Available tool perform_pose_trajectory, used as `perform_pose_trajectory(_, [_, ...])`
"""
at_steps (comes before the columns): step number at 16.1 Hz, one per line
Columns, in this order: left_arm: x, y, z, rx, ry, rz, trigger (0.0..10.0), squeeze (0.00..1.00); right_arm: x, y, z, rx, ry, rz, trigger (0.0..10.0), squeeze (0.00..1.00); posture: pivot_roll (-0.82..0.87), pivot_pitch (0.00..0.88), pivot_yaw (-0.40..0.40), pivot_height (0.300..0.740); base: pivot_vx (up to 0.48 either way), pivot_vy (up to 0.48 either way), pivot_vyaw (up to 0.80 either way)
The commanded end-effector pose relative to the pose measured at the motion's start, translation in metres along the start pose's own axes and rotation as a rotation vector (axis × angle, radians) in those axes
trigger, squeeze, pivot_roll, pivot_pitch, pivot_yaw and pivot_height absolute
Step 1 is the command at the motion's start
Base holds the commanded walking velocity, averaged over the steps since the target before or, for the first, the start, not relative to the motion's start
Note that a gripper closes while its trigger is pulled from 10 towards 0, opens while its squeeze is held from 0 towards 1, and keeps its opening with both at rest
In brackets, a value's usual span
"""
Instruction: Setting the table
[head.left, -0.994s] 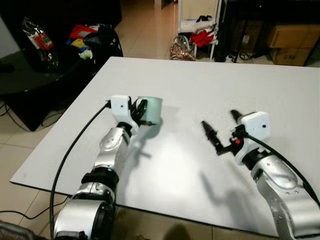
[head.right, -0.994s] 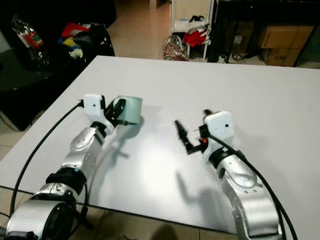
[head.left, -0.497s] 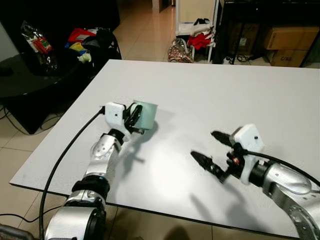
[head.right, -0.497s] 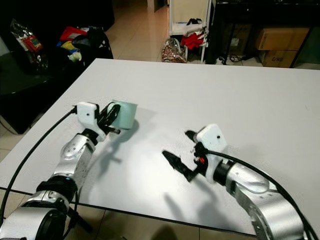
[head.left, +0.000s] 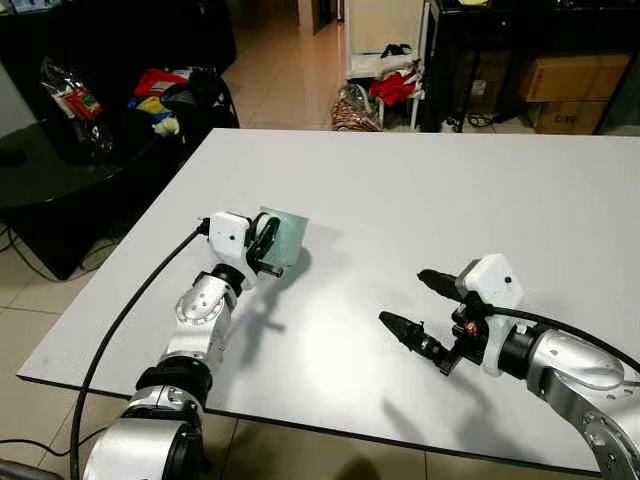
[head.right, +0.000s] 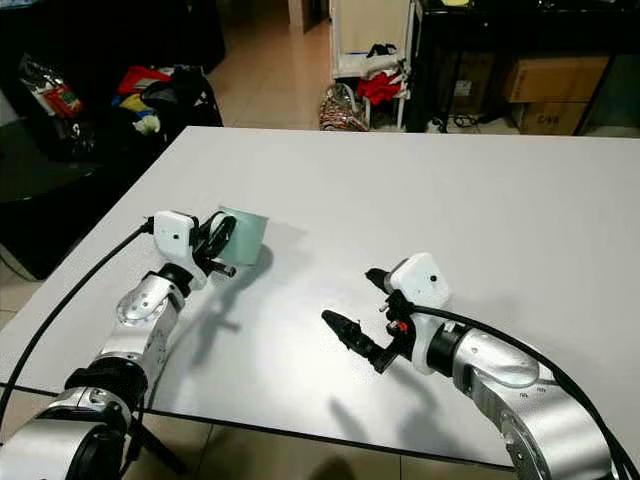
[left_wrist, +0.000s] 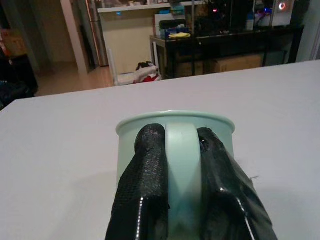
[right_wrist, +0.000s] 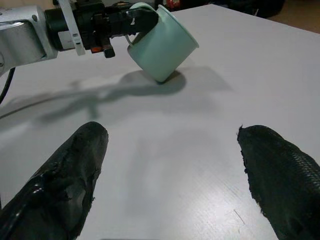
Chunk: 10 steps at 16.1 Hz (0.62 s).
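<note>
The left gripper (head.left: 262, 245) pinches the pale green mug (head.left: 282, 236) by its handle, tilted on the white table (head.left: 400, 190), while the right gripper (head.left: 418, 305), fingers spread wide, hovers well apart.

Tan tiled floor (head.left: 290, 70) beyond the white counter (head.left: 450, 190); dark cabinet (head.left: 60, 180) far left, cardboard boxes (head.left: 565, 75) far right

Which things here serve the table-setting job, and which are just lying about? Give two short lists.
Job in hand:
- mint green mug, gripped by its handle in the left claw
- white table
- right claw, open above the table

Lying about:
- cardboard boxes
- red clothes on a low white rack
- black side table
</note>
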<state>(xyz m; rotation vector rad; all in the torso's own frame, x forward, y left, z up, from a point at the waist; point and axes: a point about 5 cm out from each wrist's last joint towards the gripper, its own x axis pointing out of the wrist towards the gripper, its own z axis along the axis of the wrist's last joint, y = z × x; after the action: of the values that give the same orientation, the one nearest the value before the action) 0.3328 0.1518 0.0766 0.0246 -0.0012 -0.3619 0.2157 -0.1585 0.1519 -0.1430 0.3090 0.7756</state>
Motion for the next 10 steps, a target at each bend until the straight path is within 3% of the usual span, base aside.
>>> perform_pose_trajectory(1, [-0.032, 0.0, -0.052, -0.027, 0.258, 0.007, 10.0, 0.0, 0.002, 0.003, 0.005, -0.022, -0.02, 0.024, 10.0, 0.0, -0.08, 0.0, 0.096, 0.74, 0.0, 0.0, 0.0])
perform_pose_trajectory(3, [-0.034, 0.001, -0.051, -0.022, 0.239, 0.004, 10.0, 0.0, 0.003, 0.001, 0.006, -0.034, -0.034, 0.015, 10.0, 0.0, -0.08, 0.0, 0.097, 0.74, 0.0, 0.0, 0.0])
perform_pose_trajectory(4, [-0.032, 0.002, -0.048, -0.061, 0.21, -0.004, 10.0, 0.0, 0.004, 0.0, 0.008, -0.036, -0.045, 0.008, 10.0, 0.0, -0.08, 0.0, 0.097, 0.74, 0.0, 0.0, 0.0])
perform_pose_trajectory(5, [-0.03, 0.001, -0.042, -0.116, 0.16, -0.029, 10.0, 0.18, 0.004, -0.002, 0.009, -0.04, -0.057, -0.002, 10.0, 0.0, -0.08, 0.0, 0.096, 0.74, 0.0, 0.0, 0.0])
perform_pose_trajectory(6, [-0.024, 0.0, -0.03, -0.204, 0.076, -0.065, 10.0, 1.0, 0.004, -0.002, 0.01, -0.046, -0.067, -0.01, 10.0, 0.0, -0.08, 0.0, 0.093, 0.74, 0.0, 0.0, 0.0])
perform_pose_trajectory(10, [-0.012, 0.0, -0.011, -0.263, -0.028, -0.084, 10.0, 1.0, 0.006, -0.001, 0.013, -0.053, -0.08, -0.013, 10.0, 0.0, -0.08, 0.0, 0.093, 0.74, 0.0, 0.0, 0.0])
